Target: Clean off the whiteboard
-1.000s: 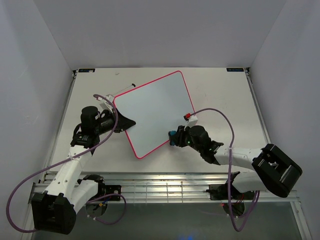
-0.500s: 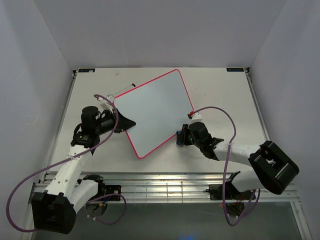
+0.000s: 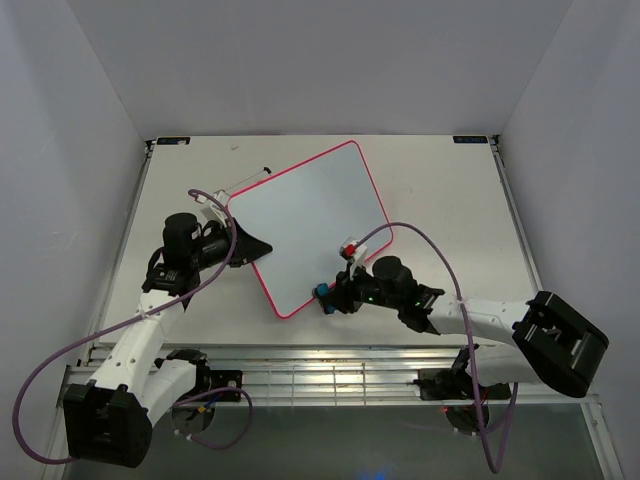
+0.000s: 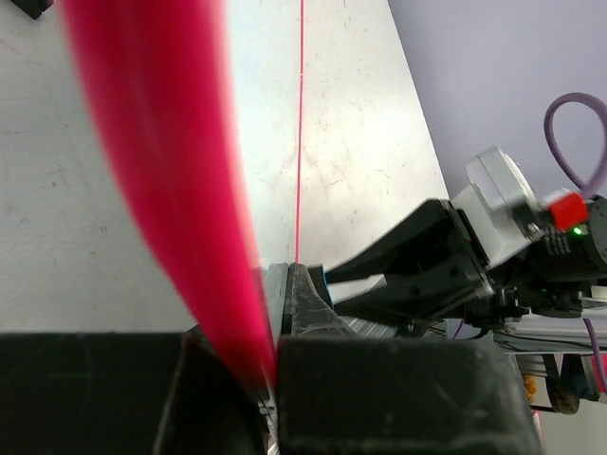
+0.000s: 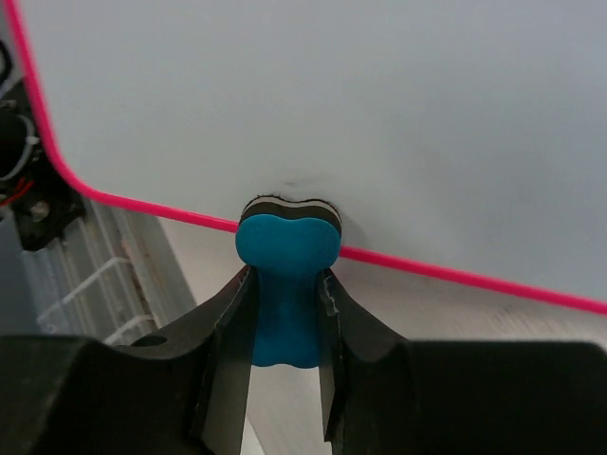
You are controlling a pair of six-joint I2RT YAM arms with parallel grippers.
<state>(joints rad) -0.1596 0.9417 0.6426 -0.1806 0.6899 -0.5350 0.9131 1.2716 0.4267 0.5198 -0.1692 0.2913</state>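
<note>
Right gripper: jaws clamped on the waist of a blue bone-shaped eraser, dark felt end pointing away from the wrist.

Felt end touches the whiteboard right at its pink frame, on the near edge. The white surface lies beyond the eraser on its far side, and the wipe runs along the near edge, toward the near corner.

Top view: right gripper and eraser sit just right of the near corner of the whiteboard. Board is skewed on the table, one corner near, the opposite corner far and right. Sides look almost equal; no clear long axis.

Left gripper: at the board's left edge. Its wrist view shows the frame, blurred, running down between the fingers, which pinch it. Looks like a steadying hold.

Right arm is the one nearer the near edge and carries the eraser; the wiping falls to it.

Writing: none seen on the board in either view. Only a faint shadow at the eraser's contact. No brand readable. Small dark tags at the table's far corners, too small to read.
</note>
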